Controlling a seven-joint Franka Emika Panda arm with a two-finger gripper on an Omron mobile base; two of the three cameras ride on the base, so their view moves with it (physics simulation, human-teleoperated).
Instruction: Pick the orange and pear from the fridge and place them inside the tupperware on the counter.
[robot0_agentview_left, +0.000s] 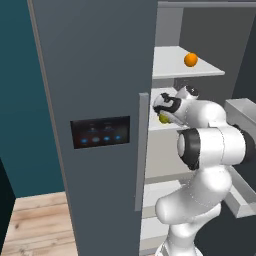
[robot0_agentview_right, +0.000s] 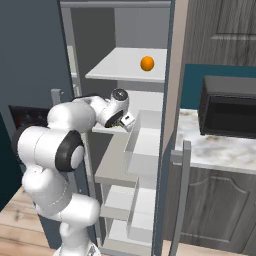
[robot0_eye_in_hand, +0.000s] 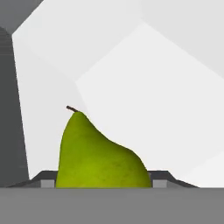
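Claw (robot0_agentview_left: 164, 116) sits deep in the open fridge (robot0_agentview_left: 95, 100) in my left base view, at the middle shelf (robot0_agentview_left: 159, 125), with a spot of yellow-green pear (robot0_agentview_left: 163, 119) right at its tip. From this side I cannot see the fingers well enough to judge the grip. One shelf up, the orange (robot0_agentview_left: 190, 60) rests alone on the pale upper shelf (robot0_agentview_left: 180, 67), well apart from the claw. The fridge's closed grey door carries a dark panel with blue lights (robot0_agentview_left: 100, 132) and a long vertical handle (robot0_agentview_left: 142, 150). Behind it I see a teal wall (robot0_agentview_left: 20, 100), and below a light wooden floor (robot0_agentview_left: 40, 225).

From the right base view, the claw (robot0_agentview_right: 125, 122) reaches over the middle shelf (robot0_agentview_right: 102, 129) from the left, its wrist blocking the pear. The orange (robot0_agentview_right: 147, 63) lies near the right side of the upper shelf (robot0_agentview_right: 125, 67). To the right of the fridge, a marbled table (robot0_agentview_right: 215, 145) tops dark wood-grain cabinets (robot0_agentview_right: 220, 210), and a black microwave (robot0_agentview_right: 229, 107) stands on it.

Looking along the hand view, the pear (robot0_eye_in_hand: 98, 155) sits between the two dark fingertips (robot0_eye_in_hand: 160, 178), one showing at each side of its wide base, so the claw is clamped on the pear. Its stem end points up, leaning left. Around it are pale fridge walls (robot0_eye_in_hand: 144, 74).
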